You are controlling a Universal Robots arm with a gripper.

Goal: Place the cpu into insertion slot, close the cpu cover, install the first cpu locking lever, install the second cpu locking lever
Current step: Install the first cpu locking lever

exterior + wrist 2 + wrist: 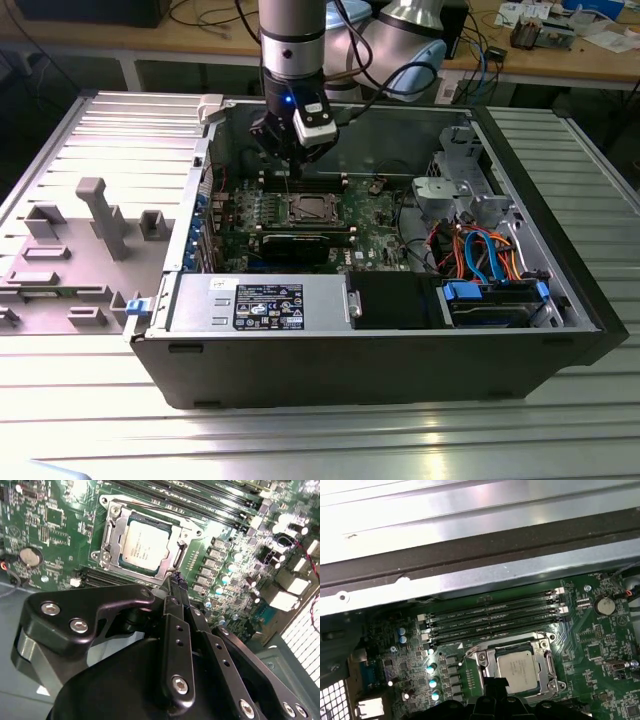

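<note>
"Where did your pincer stand?"

"Inside the open computer case, low over the green motherboard. Its tips were pressed together with nothing between them, just beside the insertion slot."

"And the cpu?"

"Your cpu lay flat in that slot, silvery top up, with the cpu cover down around it."
</note>
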